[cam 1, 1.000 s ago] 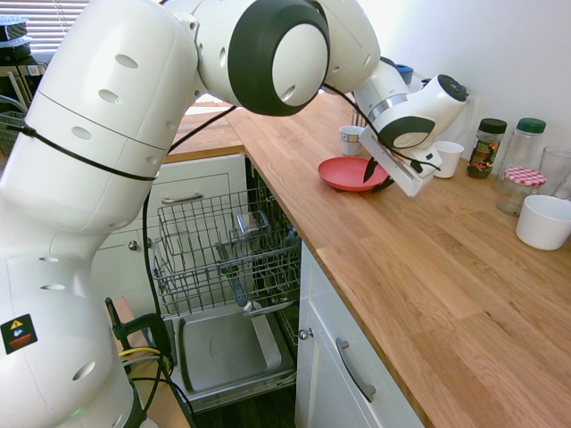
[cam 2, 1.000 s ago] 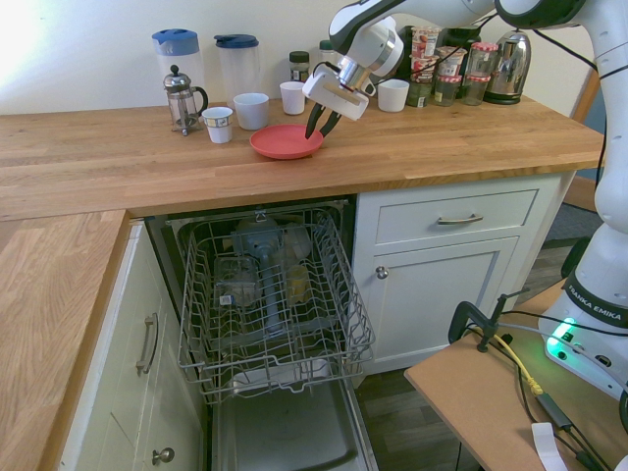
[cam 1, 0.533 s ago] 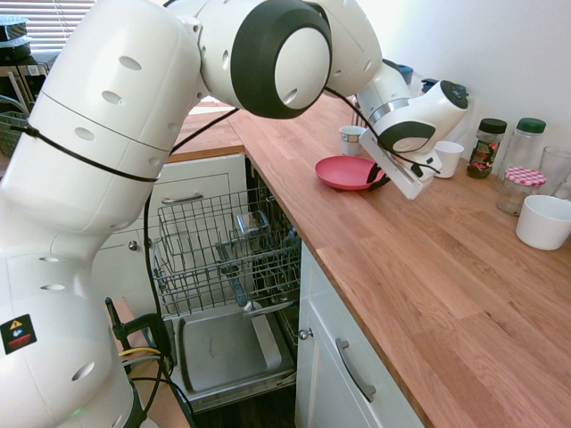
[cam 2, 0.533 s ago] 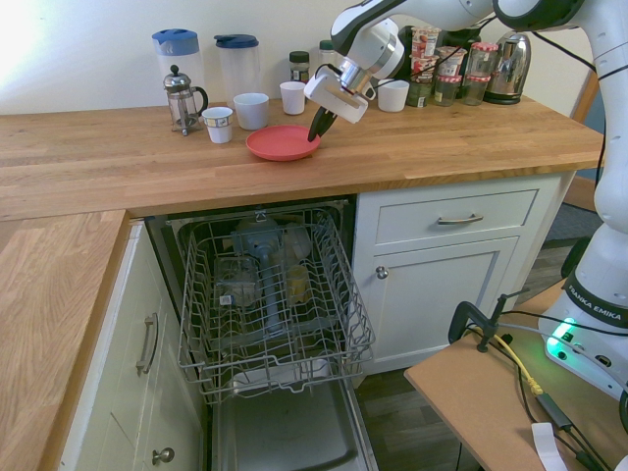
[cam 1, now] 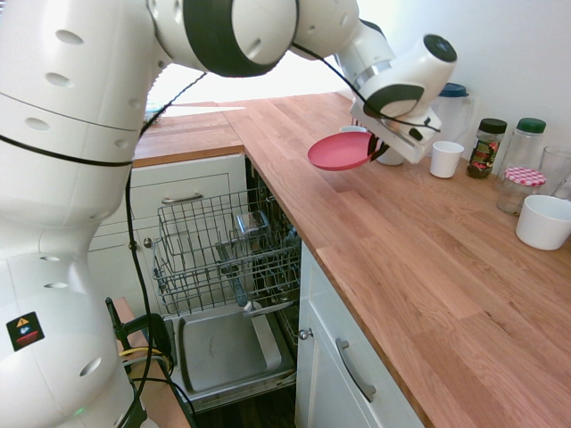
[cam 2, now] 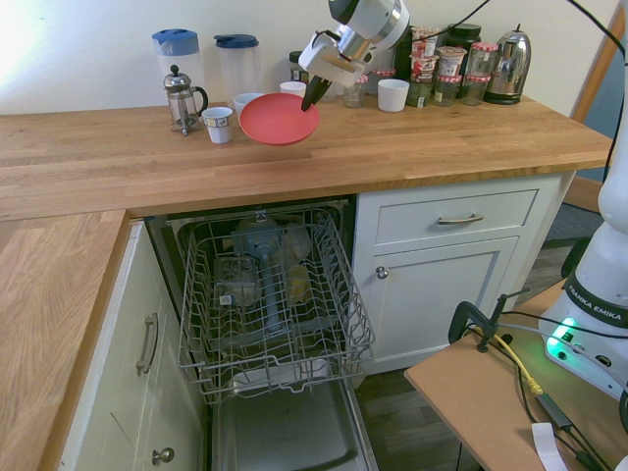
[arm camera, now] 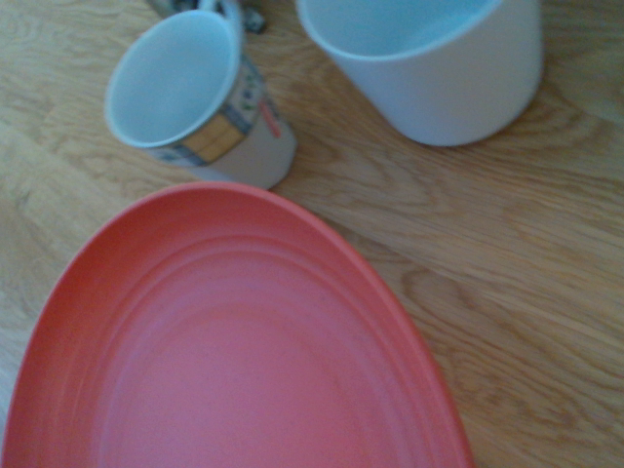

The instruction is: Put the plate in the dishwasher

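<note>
The red plate (cam 2: 279, 120) is up above the wooden counter (cam 2: 471, 147), tipped a bit, and the gripper (cam 2: 309, 100) pinches it by its rim. The close-up wrist view shows coloured pictures on the small cup (arm camera: 213, 107), but only the far views show the open dishwasher (cam 2: 270, 304), lower down than the hand. Before, the plate lay flat on the wood; now it is lifted. The white cups stand near the hand, and bare wood runs between the plate and the counter's front edge
</note>
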Available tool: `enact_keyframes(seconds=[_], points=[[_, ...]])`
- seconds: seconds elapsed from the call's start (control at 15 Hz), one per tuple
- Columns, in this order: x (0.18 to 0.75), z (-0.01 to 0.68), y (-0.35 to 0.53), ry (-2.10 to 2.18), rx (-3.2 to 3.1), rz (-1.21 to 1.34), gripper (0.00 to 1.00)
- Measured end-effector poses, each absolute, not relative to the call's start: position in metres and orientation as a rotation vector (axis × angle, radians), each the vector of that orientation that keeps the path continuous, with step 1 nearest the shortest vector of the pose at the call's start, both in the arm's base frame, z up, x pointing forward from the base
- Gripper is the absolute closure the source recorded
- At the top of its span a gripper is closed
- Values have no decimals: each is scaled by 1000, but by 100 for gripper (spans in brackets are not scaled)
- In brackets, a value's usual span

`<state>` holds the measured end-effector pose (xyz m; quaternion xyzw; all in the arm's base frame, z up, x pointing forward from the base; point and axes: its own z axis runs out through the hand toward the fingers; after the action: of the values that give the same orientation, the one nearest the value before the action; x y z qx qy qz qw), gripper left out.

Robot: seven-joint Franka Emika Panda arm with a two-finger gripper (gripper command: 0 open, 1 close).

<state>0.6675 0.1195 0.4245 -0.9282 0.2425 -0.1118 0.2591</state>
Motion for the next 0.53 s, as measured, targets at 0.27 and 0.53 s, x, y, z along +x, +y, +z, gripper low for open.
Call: enact_keyframes(seconds=[0.27, 0.53], points=[[611, 452, 193, 566, -2647, -532, 100], [554, 476, 253, 498, -2728, -752, 100]])
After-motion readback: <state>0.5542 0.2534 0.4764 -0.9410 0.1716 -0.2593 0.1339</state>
